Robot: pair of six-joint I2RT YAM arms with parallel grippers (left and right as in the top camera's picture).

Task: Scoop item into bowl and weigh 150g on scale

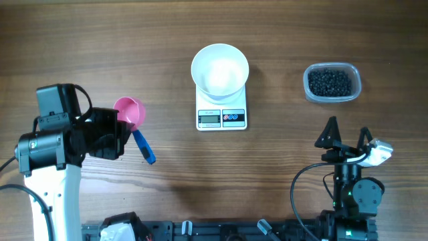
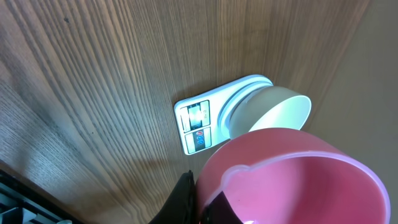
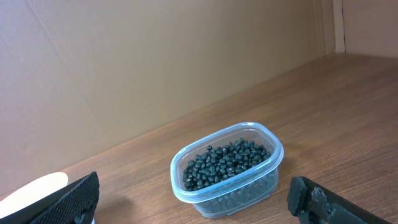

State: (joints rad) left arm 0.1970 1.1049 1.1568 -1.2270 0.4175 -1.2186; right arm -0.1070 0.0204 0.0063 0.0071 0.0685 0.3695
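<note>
1. The left end effector (image 1: 126,132) is clamped on the empty pink scoop (image 1: 129,111); the right end effector (image 1: 346,137) gapes empty.
2. The item (image 1: 329,83) fills the clear container (image 1: 306,87) at the right one's 12 o'clock.
3. The bowl (image 1: 220,67) sits on the scale (image 1: 222,119) between them; a low-crossing scoop could knock it askew.

From where I stand, the left arm (image 1: 50,144) has black joints on a white link; the right arm (image 1: 351,191) is black, with a looping cable and a green light
</note>
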